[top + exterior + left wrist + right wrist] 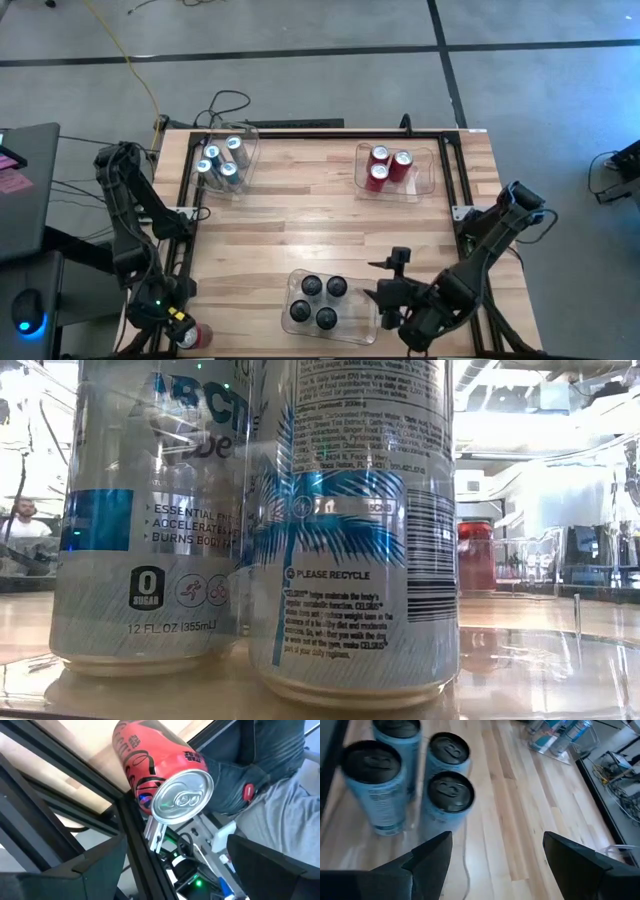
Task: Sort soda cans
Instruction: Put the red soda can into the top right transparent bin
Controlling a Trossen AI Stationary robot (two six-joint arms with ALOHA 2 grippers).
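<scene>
Three clear bins stand on the wooden table. The far-left bin [225, 160] holds silver-blue soda cans [250, 530]. Three red cans [388, 166] are in the far-right bin, and several dark-topped cans [320, 298] [445, 790] fill the bin at the near middle. One more red can [160, 770] [197, 335] lies on the table's near-left corner, against the dark frame rail, silver top toward my left gripper [175, 845] [178, 322]. That gripper is open, with the can ahead of its fingers. My right gripper [497, 862] [385, 282] is open just right of the dark-topped cans.
Black frame rails [185, 190] run along the table's left and right sides. Blue denim-like cloth [250, 765] shows beyond the near-left red can. Cables [225, 105] lie behind the far edge. Bare wood [320, 220] spreads between the three bins.
</scene>
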